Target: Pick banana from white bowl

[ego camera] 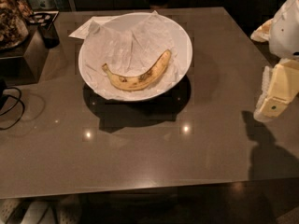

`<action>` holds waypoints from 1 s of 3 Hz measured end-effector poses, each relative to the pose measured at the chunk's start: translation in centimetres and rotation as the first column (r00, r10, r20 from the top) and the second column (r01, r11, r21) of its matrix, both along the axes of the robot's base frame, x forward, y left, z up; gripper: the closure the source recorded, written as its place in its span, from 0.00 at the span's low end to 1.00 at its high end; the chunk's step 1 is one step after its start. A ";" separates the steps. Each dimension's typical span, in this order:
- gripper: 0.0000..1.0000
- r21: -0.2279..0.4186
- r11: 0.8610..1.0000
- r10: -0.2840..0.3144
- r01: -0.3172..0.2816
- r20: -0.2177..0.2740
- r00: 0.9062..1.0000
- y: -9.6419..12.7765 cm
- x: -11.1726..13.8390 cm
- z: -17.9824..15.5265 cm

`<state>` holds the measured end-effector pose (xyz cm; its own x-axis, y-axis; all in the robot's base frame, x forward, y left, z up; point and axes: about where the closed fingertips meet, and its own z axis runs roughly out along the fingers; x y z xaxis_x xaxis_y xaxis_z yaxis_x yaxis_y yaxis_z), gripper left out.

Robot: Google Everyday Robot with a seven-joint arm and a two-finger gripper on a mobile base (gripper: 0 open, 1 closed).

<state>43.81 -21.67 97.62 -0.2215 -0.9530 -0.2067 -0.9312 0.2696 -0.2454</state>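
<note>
A curved yellow banana (139, 75) with brown spots lies in the white bowl (183, 43), on crumpled white paper, stem end to the left. The bowl stands on the grey table at the back middle. My gripper (272, 105), cream and white, hangs at the right edge of the camera view, over the table's right side. It is well to the right of the bowl and apart from it. It holds nothing that I can see.
A flat white paper sheet (90, 26) pokes out behind the bowl's left side. A dark block (32, 50) with a dark cup (49, 34) stands at the far left. A black cable (12, 105) loops on the left edge. The table's front edge (140, 188) runs below.
</note>
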 end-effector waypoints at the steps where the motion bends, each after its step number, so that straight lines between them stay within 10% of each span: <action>1: 0.00 0.000 1.000 0.000 0.000 0.000 1.000 0.0 0.0 0.0; 3: 0.00 -0.031 0.996 0.084 -0.084 -0.010 0.996 1.9 1.7 0.2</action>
